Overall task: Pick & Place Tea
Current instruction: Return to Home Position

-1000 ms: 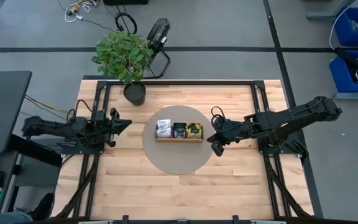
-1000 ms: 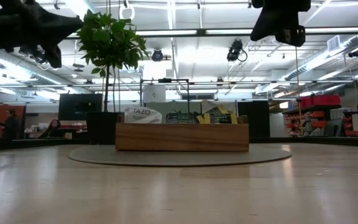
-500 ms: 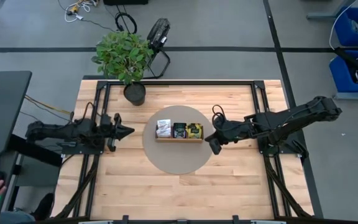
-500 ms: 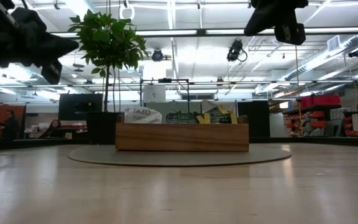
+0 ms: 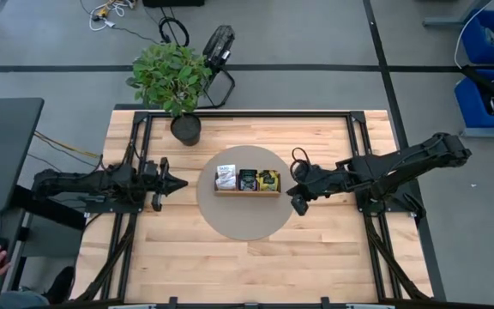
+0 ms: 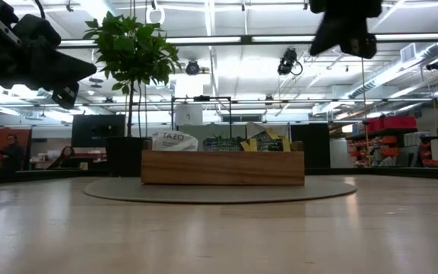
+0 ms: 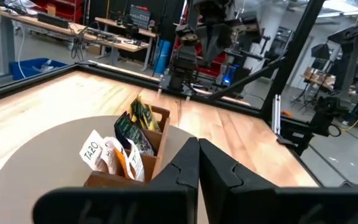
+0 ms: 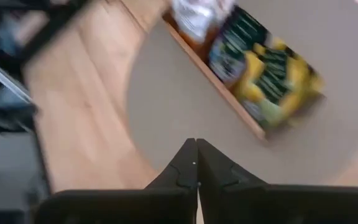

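Flanking tea (image 5: 247,178) in tray (image 5: 247,193), left end effector (image 5: 181,183), right end effector (image 5: 291,190), both closed, grey mat (image 5: 243,220), wooden table (image 5: 316,257)

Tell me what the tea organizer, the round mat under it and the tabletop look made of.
Organizer: probably wood, with a warm brown, matte, flat-boarded front wall. Round mat: a smooth, matte grey-beige sheet; whether it is felt, rubber or plastic, I cannot tell. Tabletop: pale wood, butcher-block style, with visible plank strips and a slight sheen.

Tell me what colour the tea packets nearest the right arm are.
The tea packets are yellow; high view.
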You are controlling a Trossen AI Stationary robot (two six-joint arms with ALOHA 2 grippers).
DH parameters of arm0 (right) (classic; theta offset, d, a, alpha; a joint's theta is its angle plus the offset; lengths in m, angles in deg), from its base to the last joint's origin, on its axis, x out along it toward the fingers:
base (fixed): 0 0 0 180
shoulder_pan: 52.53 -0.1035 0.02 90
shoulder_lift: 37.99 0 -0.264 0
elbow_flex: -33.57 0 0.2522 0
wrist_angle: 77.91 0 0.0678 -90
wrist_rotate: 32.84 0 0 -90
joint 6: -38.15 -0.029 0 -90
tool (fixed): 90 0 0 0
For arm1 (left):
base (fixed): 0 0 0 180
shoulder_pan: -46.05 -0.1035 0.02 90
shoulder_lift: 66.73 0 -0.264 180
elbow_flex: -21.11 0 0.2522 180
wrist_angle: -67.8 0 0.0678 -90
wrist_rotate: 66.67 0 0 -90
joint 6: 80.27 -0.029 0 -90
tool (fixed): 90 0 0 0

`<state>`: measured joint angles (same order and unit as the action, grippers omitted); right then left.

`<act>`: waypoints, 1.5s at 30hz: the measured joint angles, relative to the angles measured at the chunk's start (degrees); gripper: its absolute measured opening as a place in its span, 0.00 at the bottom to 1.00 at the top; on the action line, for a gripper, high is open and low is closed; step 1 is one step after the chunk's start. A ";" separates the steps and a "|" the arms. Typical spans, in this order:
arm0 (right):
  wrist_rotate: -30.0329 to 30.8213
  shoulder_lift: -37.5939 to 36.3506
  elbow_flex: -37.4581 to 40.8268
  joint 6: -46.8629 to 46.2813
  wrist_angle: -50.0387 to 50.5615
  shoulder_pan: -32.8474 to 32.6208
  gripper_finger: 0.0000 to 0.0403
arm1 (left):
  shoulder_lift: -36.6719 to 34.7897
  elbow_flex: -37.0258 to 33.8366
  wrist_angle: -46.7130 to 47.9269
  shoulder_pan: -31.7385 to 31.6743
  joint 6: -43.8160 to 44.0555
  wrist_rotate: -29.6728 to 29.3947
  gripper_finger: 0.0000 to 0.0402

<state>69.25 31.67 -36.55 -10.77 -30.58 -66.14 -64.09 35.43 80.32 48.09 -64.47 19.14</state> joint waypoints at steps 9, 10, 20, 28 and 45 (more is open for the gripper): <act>5.68 -12.45 7.96 8.46 11.73 -0.13 0.00 | -0.04 -0.11 -2.34 0.01 0.04 -0.23 0.08; 6.25 -15.61 11.28 8.35 9.72 -0.13 0.00 | -0.03 -0.11 -2.57 0.01 0.06 -0.24 0.08; 2.82 -41.23 41.61 20.44 -33.93 6.03 0.00 | -0.04 -0.12 -2.89 0.03 0.05 -0.20 0.08; -11.65 -54.21 50.07 23.33 -38.38 11.56 0.00 | -0.02 -0.13 -3.08 0.05 0.06 -0.14 0.08; -13.14 -69.67 50.74 27.14 -33.84 12.72 0.00 | -0.04 -0.13 -3.22 0.05 0.07 -0.18 0.08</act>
<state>56.12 -38.00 14.19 16.37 -64.42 -53.42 -64.13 35.30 77.10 48.13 -64.39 18.96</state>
